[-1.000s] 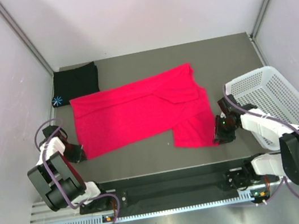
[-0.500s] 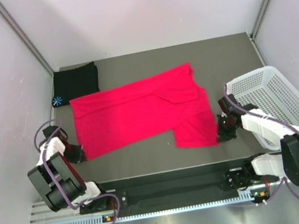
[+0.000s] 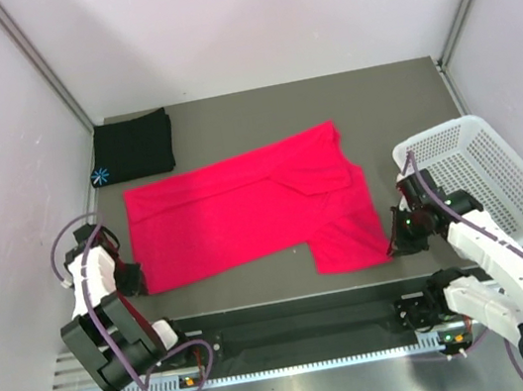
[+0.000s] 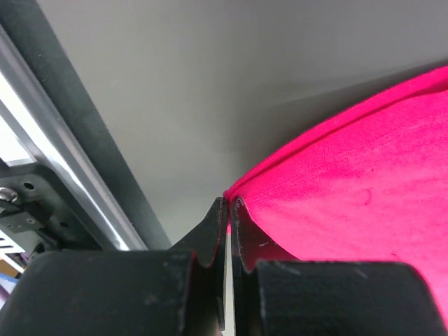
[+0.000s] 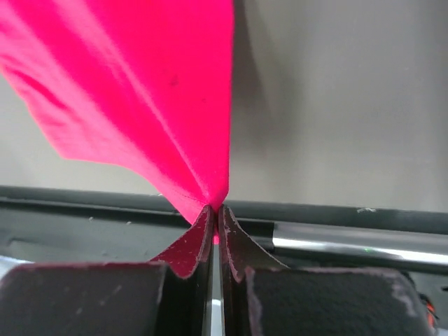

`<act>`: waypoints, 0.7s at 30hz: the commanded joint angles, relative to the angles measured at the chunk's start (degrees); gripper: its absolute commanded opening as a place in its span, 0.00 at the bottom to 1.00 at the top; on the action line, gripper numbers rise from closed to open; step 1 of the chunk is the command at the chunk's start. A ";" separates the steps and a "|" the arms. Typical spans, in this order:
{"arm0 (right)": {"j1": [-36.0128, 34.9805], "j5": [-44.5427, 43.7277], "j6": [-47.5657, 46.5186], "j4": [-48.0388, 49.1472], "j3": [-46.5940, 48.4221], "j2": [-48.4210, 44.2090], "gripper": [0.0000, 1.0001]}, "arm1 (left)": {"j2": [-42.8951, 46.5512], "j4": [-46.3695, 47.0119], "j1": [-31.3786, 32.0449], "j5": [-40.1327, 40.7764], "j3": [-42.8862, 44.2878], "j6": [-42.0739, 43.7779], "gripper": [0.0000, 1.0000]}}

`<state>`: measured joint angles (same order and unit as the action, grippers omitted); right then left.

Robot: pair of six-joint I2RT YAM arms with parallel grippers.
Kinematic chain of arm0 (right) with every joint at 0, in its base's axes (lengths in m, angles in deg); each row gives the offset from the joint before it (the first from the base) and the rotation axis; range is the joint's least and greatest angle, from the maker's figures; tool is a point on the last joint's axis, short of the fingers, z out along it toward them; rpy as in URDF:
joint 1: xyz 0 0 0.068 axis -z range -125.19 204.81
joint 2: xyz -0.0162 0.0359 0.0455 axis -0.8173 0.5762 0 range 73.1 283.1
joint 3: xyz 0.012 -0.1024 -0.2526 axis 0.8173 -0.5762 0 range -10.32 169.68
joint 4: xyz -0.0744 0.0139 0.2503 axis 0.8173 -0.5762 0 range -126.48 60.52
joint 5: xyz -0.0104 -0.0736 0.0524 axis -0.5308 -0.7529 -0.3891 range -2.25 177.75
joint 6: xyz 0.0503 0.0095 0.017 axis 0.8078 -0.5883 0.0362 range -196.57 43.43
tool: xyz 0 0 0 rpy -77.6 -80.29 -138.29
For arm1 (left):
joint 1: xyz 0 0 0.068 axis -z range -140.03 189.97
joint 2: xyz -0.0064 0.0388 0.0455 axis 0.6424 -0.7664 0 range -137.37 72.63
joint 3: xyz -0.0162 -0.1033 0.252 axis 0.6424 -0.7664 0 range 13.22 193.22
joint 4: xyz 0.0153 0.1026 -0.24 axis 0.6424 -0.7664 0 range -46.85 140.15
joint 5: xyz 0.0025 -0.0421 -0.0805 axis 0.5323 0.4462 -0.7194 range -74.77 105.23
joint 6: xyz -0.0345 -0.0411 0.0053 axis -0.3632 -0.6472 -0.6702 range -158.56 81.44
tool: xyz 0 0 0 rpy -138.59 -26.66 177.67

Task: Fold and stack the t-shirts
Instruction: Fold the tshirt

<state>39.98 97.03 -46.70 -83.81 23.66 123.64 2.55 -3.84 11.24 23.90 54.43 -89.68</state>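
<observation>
Red shirt (image 3: 244,213) lies spread mid-counter (image 3: 375,96), one long edge toward the near edge. Left jaws are clamped tight on its near-left corner. Right jaws are clamped on the near-right corner, cloth fanning out from the pinch. Holding both corners likely keeps that edge taut for a fold. Black shirt (image 3: 133,147) sits folded in the far-left corner, probably the stack base.

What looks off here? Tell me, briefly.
Nothing spilled or damaged. The red shirt lies askew, slanting across the table, with a sleeve fold creased near its right side. The left pincer and right pincer are each shut on a near corner.
</observation>
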 commanded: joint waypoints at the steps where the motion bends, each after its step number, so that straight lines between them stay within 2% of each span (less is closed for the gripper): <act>1: 0.15 -0.31 -3.23 -3.60 7.58 -0.45 0.00 | 2.06 -3.13 -0.19 2.14 2.38 0.57 0.00; 7: 1.38 0.12 -5.43 2.38 20.24 12.80 0.00 | -1.80 -0.33 -0.10 3.55 8.17 2.68 0.00; 13: 2.70 1.27 -6.58 6.07 34.29 28.97 0.00 | -12.08 1.79 0.34 1.79 16.43 4.53 0.00; 17: 4.19 2.06 -6.66 5.02 43.60 34.88 0.00 | -20.77 1.18 3.32 -0.58 23.02 6.72 0.00; 21: 6.74 2.41 -7.45 1.69 46.62 36.21 0.00 | -23.78 1.09 6.14 -1.54 23.74 5.33 0.00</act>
<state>44.51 98.80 -52.74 -79.89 66.67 160.63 -20.27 -2.55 15.63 23.57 76.57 -84.50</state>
